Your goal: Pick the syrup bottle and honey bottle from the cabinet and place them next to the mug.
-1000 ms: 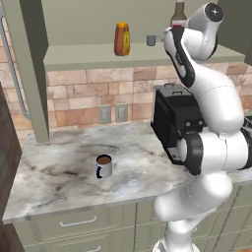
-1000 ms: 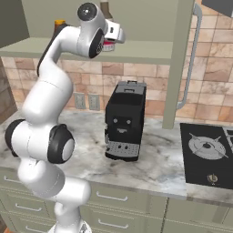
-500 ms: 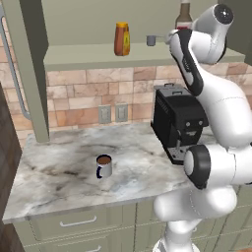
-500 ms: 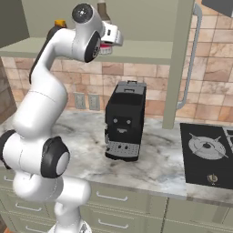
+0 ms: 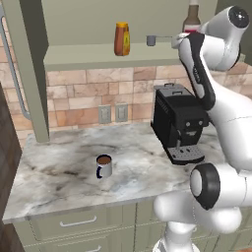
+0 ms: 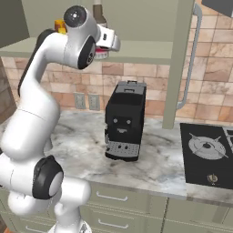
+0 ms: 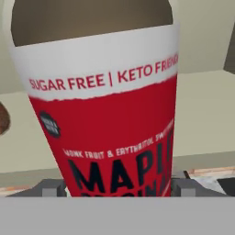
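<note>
Lifted off the cabinet [image 5: 113, 55] shelf, the syrup bottle [image 7: 103, 105] sits right between the gripper [image 7: 117, 187] fingers.

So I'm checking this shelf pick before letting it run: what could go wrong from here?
The tall brown syrup bottle with the red-and-white label is very close in the hand view; the fingers have it, but a loose grip might tip it. The small grey measuring cup stands near it on the pale olive-green cabinet shelf and could get knocked. Below, the black coffee machine could obstruct the descent toward the white and blue mug.
</note>
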